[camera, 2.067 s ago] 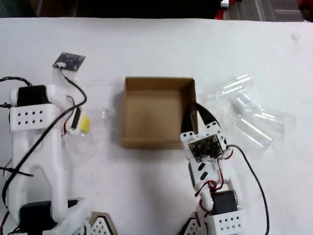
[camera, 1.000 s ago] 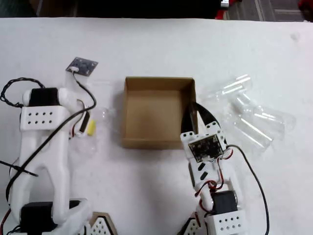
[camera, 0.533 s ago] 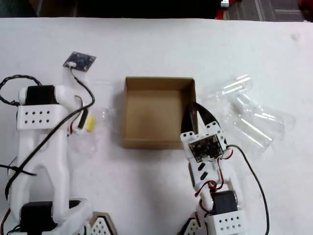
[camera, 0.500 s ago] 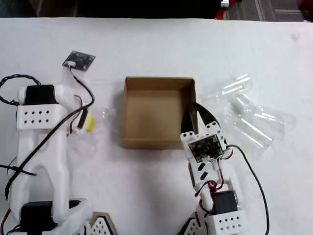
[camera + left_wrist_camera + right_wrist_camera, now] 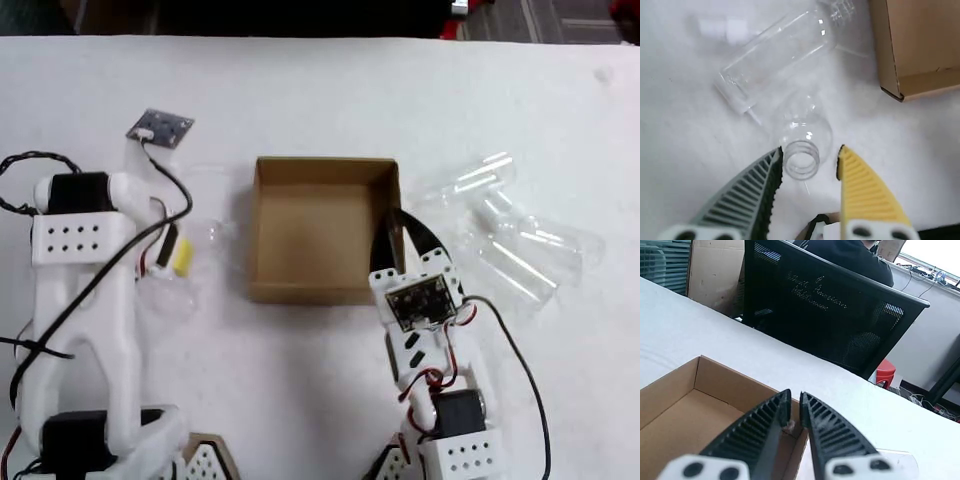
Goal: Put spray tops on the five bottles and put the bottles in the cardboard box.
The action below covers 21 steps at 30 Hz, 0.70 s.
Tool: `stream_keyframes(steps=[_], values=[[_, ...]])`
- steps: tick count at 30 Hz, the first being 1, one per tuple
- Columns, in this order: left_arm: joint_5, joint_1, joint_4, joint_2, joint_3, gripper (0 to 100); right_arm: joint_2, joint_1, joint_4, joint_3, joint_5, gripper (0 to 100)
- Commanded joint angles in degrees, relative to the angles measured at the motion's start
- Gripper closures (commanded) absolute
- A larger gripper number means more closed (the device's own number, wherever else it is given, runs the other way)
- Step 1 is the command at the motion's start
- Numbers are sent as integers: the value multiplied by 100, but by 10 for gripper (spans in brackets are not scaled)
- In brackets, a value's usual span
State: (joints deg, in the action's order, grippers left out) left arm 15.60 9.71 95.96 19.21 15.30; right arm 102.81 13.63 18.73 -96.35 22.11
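White counter (image 5: 320,90) carries the open cardboard box (image 5: 320,225), in which nothing is seen, so no bottle has been packed yet. Several clear bottles (image 5: 515,240) are heaped just beside the box on the right arm's side, and two more lie by the left arm (image 5: 80,300). No spray top is seen fitted on any of them, so nearly the whole task is judged to remain. The jaws of the left arm are held open on either side of the neck of one uncapped bottle (image 5: 804,142), not closed on it, with a second bottle (image 5: 775,52) lying close by. The jaws of the right arm (image 5: 440,272) are all but closed on nothing above the box's right side wall. Compared with two seconds earlier, the left arm has been shifted slightly toward the box; the right arm, the box and the heaped bottles are unchanged.
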Motion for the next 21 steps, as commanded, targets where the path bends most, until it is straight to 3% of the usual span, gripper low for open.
stream_keyframes(steps=[1,21], values=[[-26,48,-44,4,-281,827,22,-57,40,-44,62,981],[-18,48,-343,48,9,832,22,-57,40,-44,62,981]])
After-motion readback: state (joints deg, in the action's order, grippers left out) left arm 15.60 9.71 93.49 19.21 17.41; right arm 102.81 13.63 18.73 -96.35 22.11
